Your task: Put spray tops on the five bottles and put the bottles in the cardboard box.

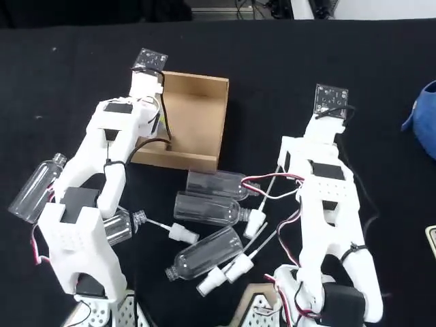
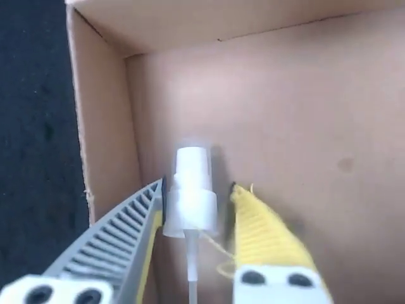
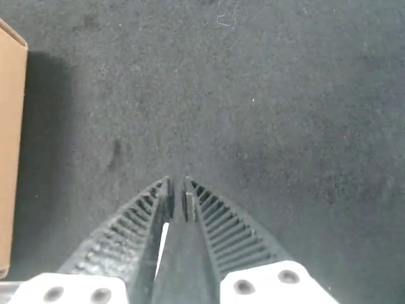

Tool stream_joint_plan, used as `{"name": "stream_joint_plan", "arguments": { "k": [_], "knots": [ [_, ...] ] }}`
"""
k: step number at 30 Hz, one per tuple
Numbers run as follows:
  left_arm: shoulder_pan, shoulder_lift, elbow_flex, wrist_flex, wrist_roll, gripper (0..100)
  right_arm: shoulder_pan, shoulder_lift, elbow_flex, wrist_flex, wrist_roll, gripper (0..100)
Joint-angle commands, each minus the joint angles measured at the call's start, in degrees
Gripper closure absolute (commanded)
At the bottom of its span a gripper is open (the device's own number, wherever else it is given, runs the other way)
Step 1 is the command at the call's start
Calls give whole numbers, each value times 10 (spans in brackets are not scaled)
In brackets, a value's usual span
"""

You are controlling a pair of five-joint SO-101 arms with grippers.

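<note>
Left hand (image 2: 196, 188) is closing on a spray top (image 2: 190, 206) lengthwise inside the cardboard box (image 2: 285, 95); the bottles (image 1: 204, 208) lie outside it on the counter (image 1: 68, 82).

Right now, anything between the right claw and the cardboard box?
Nothing. In the right wrist view, a bare stretch of black table separates the right claw from the cardboard box.

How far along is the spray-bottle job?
Done: nothing boxed. All five bottles lie on the table, outside the cardboard box, and at least three look uncapped. In hand: the left gripper is closing on a spray top inside the box; the right gripper is shut. Left: capping, then boxing all five.
</note>
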Motion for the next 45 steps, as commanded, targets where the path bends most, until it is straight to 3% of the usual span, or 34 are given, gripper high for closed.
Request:
{"name": "stream_joint_plan", "arguments": {
  "k": [1, 8, 22, 29, 33, 45],
  "knots": [
    [3, -10, -11, -3, 0, 971, -8, -18, -1, -11, -3, 983],
    [3, -50, -8, -2, 0, 970, -8, -18, -1, -11, -3, 983],
    [-1, -128, -20, 84, 0, 966, -8, -18, -1, -11, -3, 983],
    [-1, -62, -111, 178, 0, 852, -8, -18, -1, -11, -3, 983],
    [-2, -2, -182, 216, -4, 869, -8, -18, -1, -11, -3, 983],
    [-2, 127, -268, 222, -4, 870, -8, -18, -1, -11, -3, 983]
  ]
}}
